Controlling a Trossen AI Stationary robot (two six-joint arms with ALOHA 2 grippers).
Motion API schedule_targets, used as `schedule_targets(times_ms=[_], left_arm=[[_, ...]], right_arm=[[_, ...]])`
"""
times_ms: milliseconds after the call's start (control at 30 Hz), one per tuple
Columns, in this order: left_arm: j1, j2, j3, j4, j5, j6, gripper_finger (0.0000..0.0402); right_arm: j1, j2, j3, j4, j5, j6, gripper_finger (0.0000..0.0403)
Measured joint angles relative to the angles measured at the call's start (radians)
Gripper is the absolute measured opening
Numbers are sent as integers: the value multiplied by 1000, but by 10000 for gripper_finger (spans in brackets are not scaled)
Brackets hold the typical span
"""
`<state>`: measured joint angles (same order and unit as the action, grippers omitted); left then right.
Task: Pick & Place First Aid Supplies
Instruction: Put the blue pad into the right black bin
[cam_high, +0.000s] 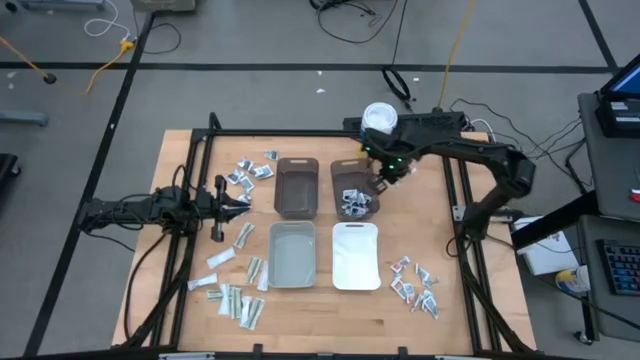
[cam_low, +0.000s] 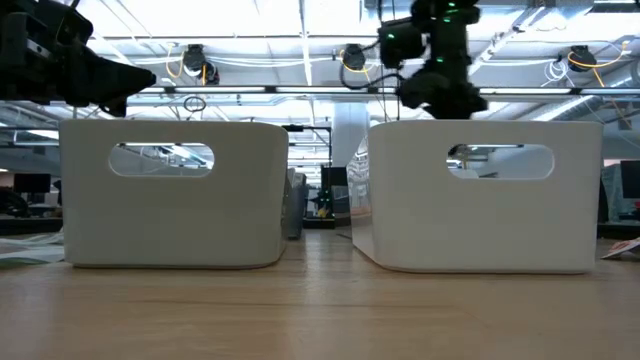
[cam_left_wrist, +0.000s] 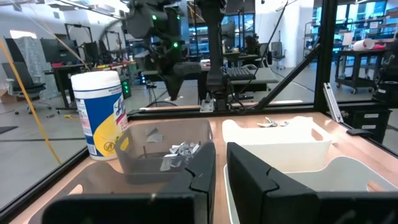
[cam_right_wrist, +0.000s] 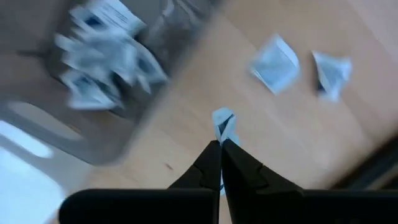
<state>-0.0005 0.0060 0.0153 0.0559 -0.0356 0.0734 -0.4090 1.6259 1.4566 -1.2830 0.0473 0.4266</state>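
Even overhead light, one badly smeared view.

From above, my counter (cam_high: 300, 310) is evenly lit with soft shadows. At counter height, bright ceiling strips glare behind the white bins (cam_low: 175, 195). My right wrist view is motion-blurred: the packets (cam_right_wrist: 102, 53) smear, and only my right tool (cam_right_wrist: 221, 146) stays sharp.

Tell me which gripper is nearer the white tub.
Right. The right gripper hangs near the white tub, just right of the packet-filled bin; the left gripper waits well left.
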Motion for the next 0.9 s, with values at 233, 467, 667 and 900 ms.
schedule_targets(times_ms=[233, 467, 667, 900], left_arm=[[0, 0, 0, 0, 0, 0, 47], [0, 0, 0, 0, 0, 0, 47], [0, 0, 0, 0, 0, 0, 47], [0, 0, 0, 0, 0, 0, 47]], right_arm=[[40, 155, 208, -1, -46, -70, 0], [57, 261, 366, -33, -52, -99, 0], [58, 288, 318, 28, -51, -99, 0], [69, 294, 189, 176, -44, -107, 0]])
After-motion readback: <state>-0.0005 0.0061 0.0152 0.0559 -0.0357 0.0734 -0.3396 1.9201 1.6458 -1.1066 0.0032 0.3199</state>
